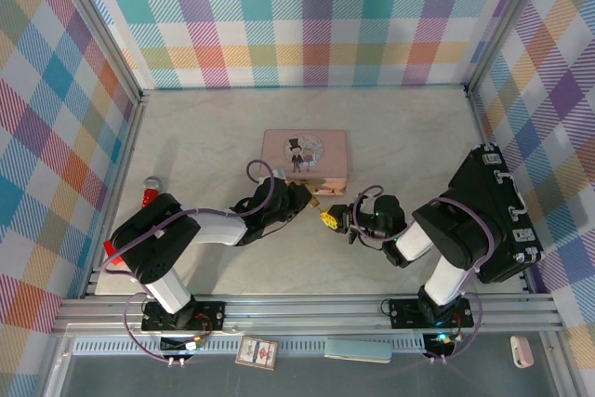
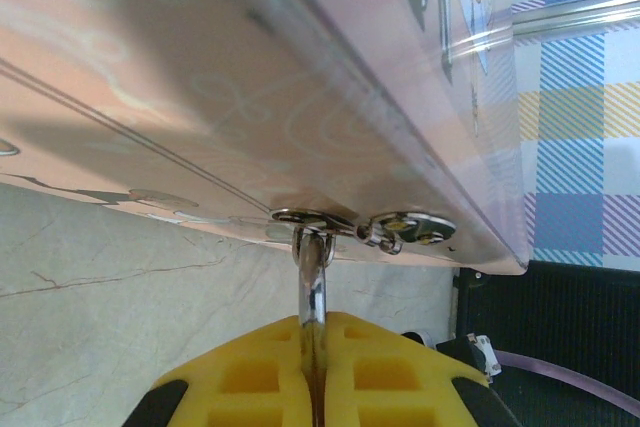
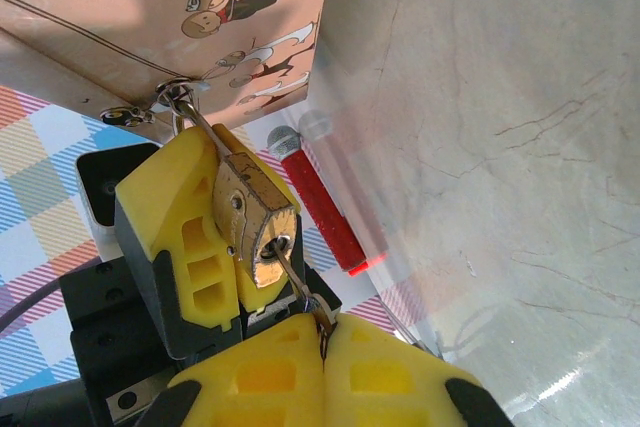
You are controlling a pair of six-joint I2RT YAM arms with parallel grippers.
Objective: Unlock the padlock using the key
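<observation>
The small brass padlock (image 3: pixel 252 219) hangs by its silvery shackle (image 2: pixel 312 287) from the hasp (image 2: pixel 303 217) on the front of the pink tin (image 1: pixel 305 160). My left gripper (image 2: pixel 313 335) is shut on the padlock, its yellow fingers (image 3: pixel 183 232) clamping the shackle. The thin grey key (image 3: pixel 296 282) sits with its tip in the keyhole on the padlock's underside. My right gripper (image 3: pixel 325 335) is shut on the key's head. Seen from above, the left gripper (image 1: pixel 302 194) and the right gripper (image 1: pixel 332 218) meet just in front of the middle of the tin's near side.
A red cylinder-handled tool (image 1: pixel 149 193) lies at the table's left side, and shows beyond the padlock (image 3: pixel 320 209). Plaid walls close in the left, back and right. The metal rail (image 1: pixel 297 309) runs along the near edge, with small items lying below it.
</observation>
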